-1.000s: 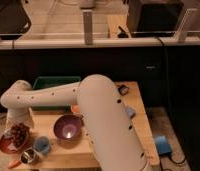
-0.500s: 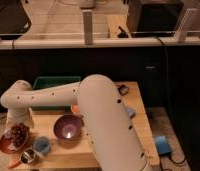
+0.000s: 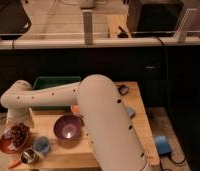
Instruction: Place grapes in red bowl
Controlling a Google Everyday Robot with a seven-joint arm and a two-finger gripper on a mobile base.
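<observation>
Pincer (image 3: 19, 125) hung at arm's end, straight above grapes (image 3: 18, 136). Grapes sat directly beneath it, inside red bowl (image 3: 3, 144) rim, so only a vertical move was left. Whether pincer was apart or clamped: couldn't tell. Purple bowl (image 3: 68, 128) off to side, clear.

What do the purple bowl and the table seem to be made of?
The purple bowl looks like glossy plastic, given the shine inside; ceramic is possible. The table looks like matte wood, from its pale tan. The gripper is at the grapes above the red bowl.
</observation>
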